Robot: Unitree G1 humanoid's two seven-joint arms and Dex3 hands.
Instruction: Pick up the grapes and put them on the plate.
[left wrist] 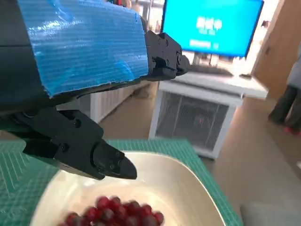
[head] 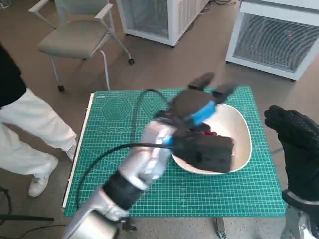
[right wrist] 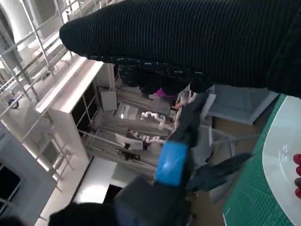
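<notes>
Head view: grapes (head: 208, 132) on plate (head: 242, 130); left hand (head: 199, 110) above, fingers (head: 202, 80) wide, empty.

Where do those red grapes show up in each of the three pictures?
Head view: grapes on the plate, partly hidden by the left hand.
Left wrist view: grapes at the bottom edge, on the plate.
Right wrist view: grapes at the right edge.
Shared landmark: the white plate.

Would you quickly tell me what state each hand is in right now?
Left hand: open, fingers apart above the plate, holding nothing; the grapes lie on the plate.
Right hand: off the table's edge, cannot tell.
</notes>
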